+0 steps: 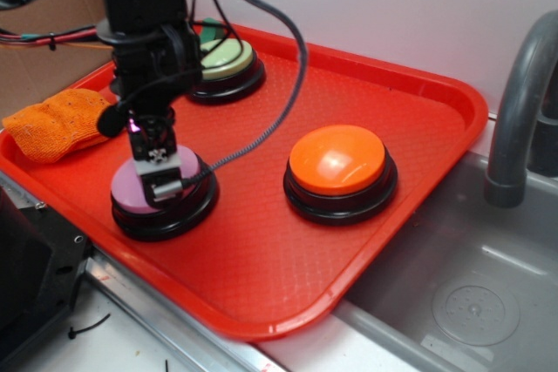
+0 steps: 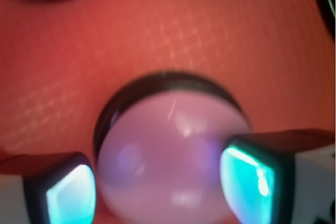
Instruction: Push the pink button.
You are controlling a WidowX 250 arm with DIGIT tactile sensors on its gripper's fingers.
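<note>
**Gripper over the pink button**

The pink button sits at the tray's front-left. The gripper is on its dome, fingers spread about dome-wide. Risk: an off-centre press could slip off the smooth dome or shove the button sideways.

no readable text, labels, brands, numbers or signs anywhere in either view

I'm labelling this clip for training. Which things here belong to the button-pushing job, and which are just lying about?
Part of the job:
pink button
gripper, over the pink button with its fingers apart

Just lying about:
orange button
green button
orange cloth
red tray under them all
sink
</note>
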